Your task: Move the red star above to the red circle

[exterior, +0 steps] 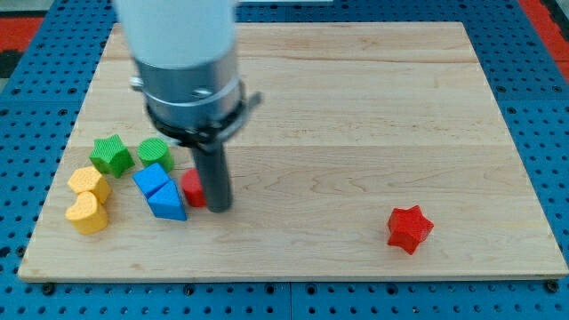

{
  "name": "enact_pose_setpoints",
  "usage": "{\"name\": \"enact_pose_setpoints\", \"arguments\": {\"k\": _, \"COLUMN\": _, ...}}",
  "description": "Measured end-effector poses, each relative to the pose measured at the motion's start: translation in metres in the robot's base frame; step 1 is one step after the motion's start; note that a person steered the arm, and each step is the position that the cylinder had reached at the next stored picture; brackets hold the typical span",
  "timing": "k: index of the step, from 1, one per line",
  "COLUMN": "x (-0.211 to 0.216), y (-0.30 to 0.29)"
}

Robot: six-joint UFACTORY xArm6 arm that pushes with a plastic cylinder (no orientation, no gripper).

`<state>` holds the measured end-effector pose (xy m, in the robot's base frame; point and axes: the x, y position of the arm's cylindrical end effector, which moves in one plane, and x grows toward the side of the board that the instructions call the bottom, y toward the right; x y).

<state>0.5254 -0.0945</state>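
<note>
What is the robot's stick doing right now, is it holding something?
My tip: holds nothing; it has no gripper, it only pushes. It sits right beside the red circle, on its right in the view, far from the red star.

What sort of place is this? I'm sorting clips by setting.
Probably a robotics lab bench: a wooden board lies on blue perforated matting, with small toy blocks like the red star, and my tip beside the red circle.
</note>
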Motion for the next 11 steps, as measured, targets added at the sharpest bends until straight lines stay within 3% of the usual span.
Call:
{"name": "enact_pose_setpoints", "arguments": {"k": 1, "x": -0.018, "y": 0.086}}
{"name": "enact_pose_setpoints", "arguments": {"k": 2, "x": -0.051, "y": 0.214}}
{"name": "enact_pose_setpoints", "arguments": {"k": 3, "x": -0.005, "y": 0.314}}
{"name": "enact_pose_setpoints", "arguments": {"k": 4, "x": 0.072, "y": 0.295}}
{"name": "enact_pose_setpoints", "arguments": {"k": 5, "x": 0.057, "y": 0.187}}
{"name": "enact_pose_setpoints", "arguments": {"k": 6, "x": 0.033, "y": 0.148}}
{"name": "enact_pose_setpoints", "arguments": {"k": 7, "x": 0.032, "y": 0.231}}
{"name": "enact_pose_setpoints", "arguments": {"k": 8, "x": 0.005, "y": 0.225}}
{"name": "enact_pose_setpoints", "arguments": {"k": 9, "x": -0.006, "y": 0.115}}
{"name": "enact_pose_setpoints", "arguments": {"k": 10, "x": -0.01, "y": 0.072}}
{"name": "enact_pose_setpoints", "arguments": {"k": 11, "x": -0.013, "y": 0.153}}
